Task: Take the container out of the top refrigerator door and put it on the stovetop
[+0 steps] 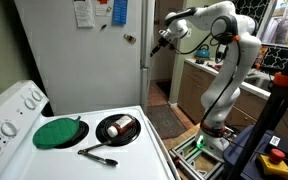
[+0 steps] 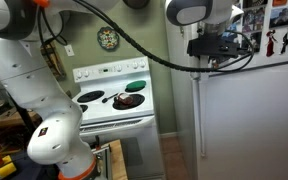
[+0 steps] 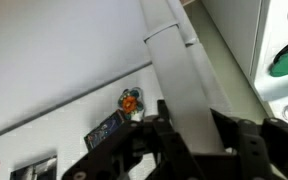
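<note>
At the handle edge of the top door (image 2: 254,48), the gripper (image 2: 212,47) is level with the upper part of the fridge. In the wrist view the gripper (image 3: 189,125) straddles a white upright handle (image 3: 174,60). The jaws are drawn partway in, with a dark finger (image 3: 162,118) against each side of the bar, so the handle fills the gap between them. Nothing else is gripped.

The container is visible in both exterior views. In an exterior view the top door stands ajar from the fridge front, partly open.

Beside the handle, the wrist view shows the fridge's door front (image 3: 64,50) carrying an orange magnet (image 3: 131,101) and other small dark items. In an exterior view the side panel (image 1: 84,70) carries papers (image 1: 84,12) near its top edge, and the gripper (image 1: 165,38) sits just past the panel's front corner.

The white arm (image 1: 224,60) rises from its base on the floor and bends over towards the fridge. It fills the near side of the picture in an exterior view (image 2: 24,70).

The stovetop (image 1: 134,150) stands next to the fridge, well apart from the gripper. It holds:
- a green disc (image 1: 56,133) on one burner
- a black burner (image 1: 117,129) with the container lying on it, just beside the disc
- a dark utensil (image 1: 97,154) lying in front of both

Both exterior views show the knob panel (image 2: 109,70) at the back of the stovetop
</note>
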Robot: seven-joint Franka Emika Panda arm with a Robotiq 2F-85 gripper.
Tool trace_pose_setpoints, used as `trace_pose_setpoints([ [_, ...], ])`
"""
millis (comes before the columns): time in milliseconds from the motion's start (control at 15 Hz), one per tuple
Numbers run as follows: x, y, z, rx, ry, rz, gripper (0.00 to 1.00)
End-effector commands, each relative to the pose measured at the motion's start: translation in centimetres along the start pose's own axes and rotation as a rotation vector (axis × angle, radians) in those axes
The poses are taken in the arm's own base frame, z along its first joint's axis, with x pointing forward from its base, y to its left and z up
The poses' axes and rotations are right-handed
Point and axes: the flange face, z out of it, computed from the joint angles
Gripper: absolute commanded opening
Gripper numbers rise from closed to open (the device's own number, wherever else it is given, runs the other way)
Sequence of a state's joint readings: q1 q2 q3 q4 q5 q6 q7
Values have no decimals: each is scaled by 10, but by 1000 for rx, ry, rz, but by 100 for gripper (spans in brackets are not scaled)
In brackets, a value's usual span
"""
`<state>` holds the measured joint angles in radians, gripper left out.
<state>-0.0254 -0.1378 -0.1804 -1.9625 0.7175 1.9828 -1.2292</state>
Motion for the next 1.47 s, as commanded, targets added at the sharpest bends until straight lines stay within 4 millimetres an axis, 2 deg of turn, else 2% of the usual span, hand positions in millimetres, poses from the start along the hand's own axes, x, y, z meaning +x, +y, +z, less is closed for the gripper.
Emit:
trace_pose_setpoints([
  [0,-32,31,-52,-90,-28,23,8],
  [67,-38,35,-61,-114,-28,35,47],
  [400,-57,59,-109,-255,-7,84,87],
  [533,-59,68,-119,-311,8,93,99],
  [733,-63,81,-122,-372,14,92,100],
  [1000,-66,86,-133,-406,31,109,100],
  [1400,-67,67,-171,-397,-33,78,100],
])
